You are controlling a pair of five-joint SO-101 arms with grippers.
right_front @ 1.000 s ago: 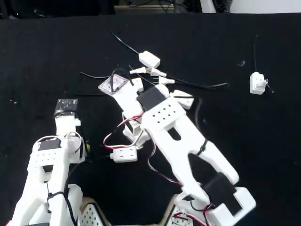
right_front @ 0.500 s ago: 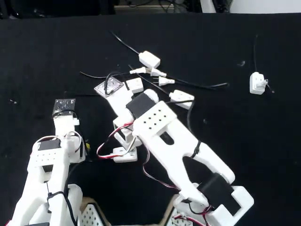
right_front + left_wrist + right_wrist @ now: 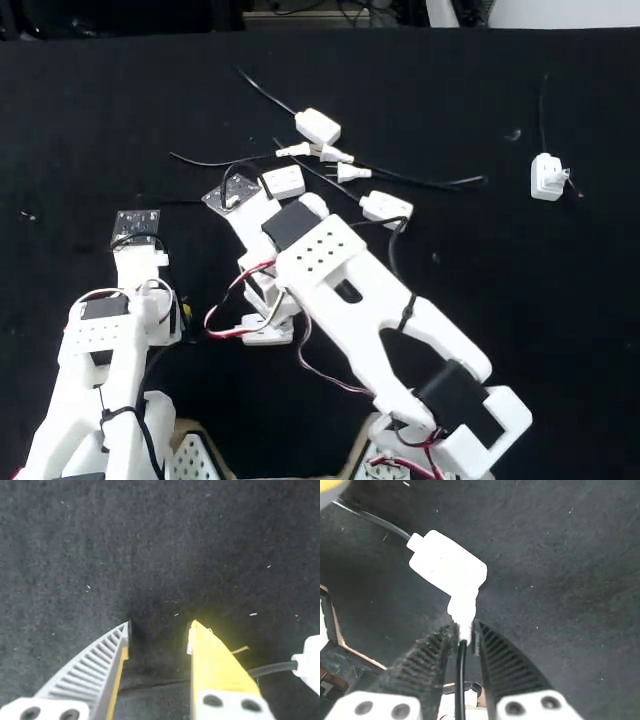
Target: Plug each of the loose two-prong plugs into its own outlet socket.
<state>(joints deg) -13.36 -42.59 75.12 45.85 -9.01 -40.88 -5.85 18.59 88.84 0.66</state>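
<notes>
right gripper (image 3: 463, 630) pinched a white plug (image 3: 462, 611), with the cord running back between the jaws. plug nose touched a white outlet socket (image 3: 447, 570); couldn't tell if it was seated. left gripper (image 3: 157, 630) had jaws spread over the black table (image 3: 150, 540). second socket (image 3: 547, 176) lay well apart from both arms.

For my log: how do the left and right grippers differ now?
The left gripper is open over the black table; the right gripper is shut on a white plug. The left gripper has one yellow finger; the right gripper has two dark ones. Both point down at the table.
</notes>
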